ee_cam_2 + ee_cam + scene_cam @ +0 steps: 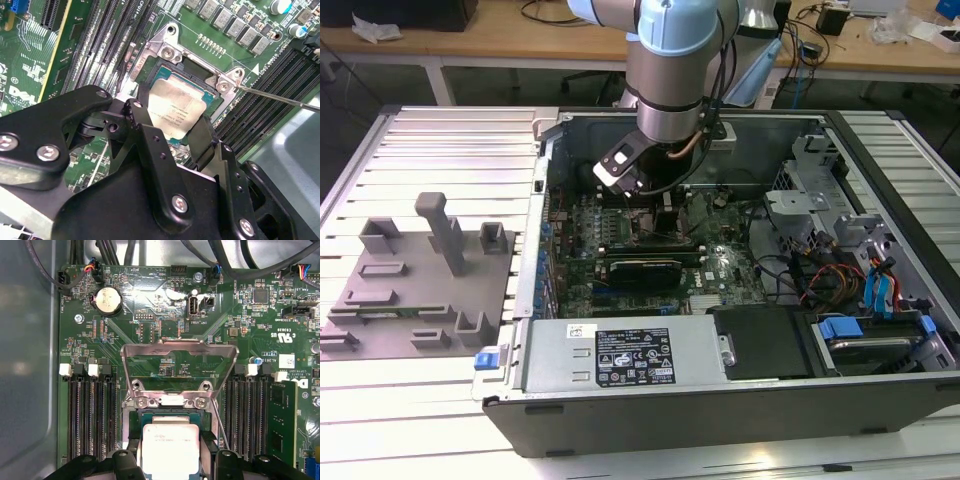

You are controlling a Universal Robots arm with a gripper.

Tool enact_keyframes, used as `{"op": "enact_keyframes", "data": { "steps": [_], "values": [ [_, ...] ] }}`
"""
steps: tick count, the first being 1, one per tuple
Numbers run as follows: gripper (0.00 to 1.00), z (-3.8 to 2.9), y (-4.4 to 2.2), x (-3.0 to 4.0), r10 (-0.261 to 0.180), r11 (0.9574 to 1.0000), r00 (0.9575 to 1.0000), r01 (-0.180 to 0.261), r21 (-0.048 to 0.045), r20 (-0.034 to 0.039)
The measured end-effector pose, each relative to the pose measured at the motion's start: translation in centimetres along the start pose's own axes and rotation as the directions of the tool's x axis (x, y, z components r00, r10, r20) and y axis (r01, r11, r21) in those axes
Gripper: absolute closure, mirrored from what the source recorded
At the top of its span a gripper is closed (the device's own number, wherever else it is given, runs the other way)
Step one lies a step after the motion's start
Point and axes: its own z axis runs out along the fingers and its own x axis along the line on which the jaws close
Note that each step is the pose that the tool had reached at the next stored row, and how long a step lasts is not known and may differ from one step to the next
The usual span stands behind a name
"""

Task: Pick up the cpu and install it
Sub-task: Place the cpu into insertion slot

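One rule with fingers (145, 131) clamped on the cpu (175, 111) over the open socket frame (167, 50), load plate (177, 346) raised: keep level, square to frame, lower straight, no sideways drag.

The bench (450, 130) has a pale metal top of parallel ribbed slats, evenly lit from above, with soft glare along the slats. Behind it, a wood-topped table (490, 45) on white legs stands toward the exterior view's left. A second wood-topped table (890, 60) stands toward the exterior view's right. Loose black cables (548, 12) lie on the first table. The floor (510, 85) beneath is dark.
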Motion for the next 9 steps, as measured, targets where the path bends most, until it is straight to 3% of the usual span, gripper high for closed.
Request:
{"op": "enact_keyframes", "data": {
  "steps": [6,7,9],
  "values": [
    [0.44,0.0,0.0,-0.01,0.0,1.0,1.0,0.0,0.0,0.0],
    [0.38,0.0,0.0,-0.01,0.0,1.0,1.0,0.0,0.0,0.0],
    [0.38,0.0,0.0,-0.01,0.0,1.0,1.0,0.0,0.0,0.0]
  ]
}}
